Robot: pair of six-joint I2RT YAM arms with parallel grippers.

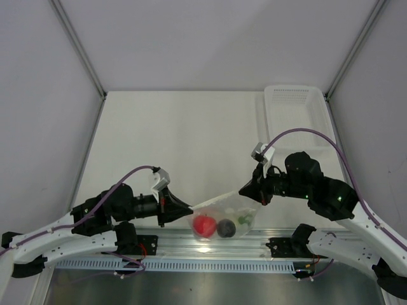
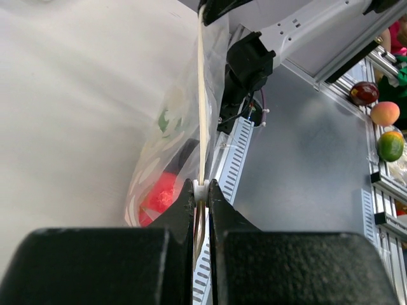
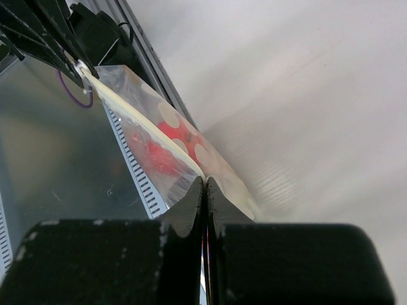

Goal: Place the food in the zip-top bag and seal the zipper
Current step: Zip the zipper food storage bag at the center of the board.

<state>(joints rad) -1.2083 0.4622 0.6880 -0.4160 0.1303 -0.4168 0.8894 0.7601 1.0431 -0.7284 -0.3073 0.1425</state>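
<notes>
Strung taut by the zipper [image 2: 201, 95]: zip-top bag [image 1: 224, 210], left pincer [image 1: 189, 208] clamped on its left end, right pincer [image 1: 242, 189] clamped on its right end. Tomato [image 1: 203, 225], dark ball [image 1: 226, 228] and radish [image 1: 243, 219] inside, low down. Could slip from either grip under a harder pull, or gape mid-strip and spill.

We find the table [image 1: 172, 140] open across its middle and far left, where an arm could sweep freely. The near edge is barred: the zip-top bag [image 1: 224, 215] is stretched between the left gripper [image 1: 189, 208] and the right gripper [image 1: 244, 189], both pinching its upper edge. The white basket [image 1: 294, 111] fills the far right corner, close against the side wall [image 1: 369, 127].
</notes>
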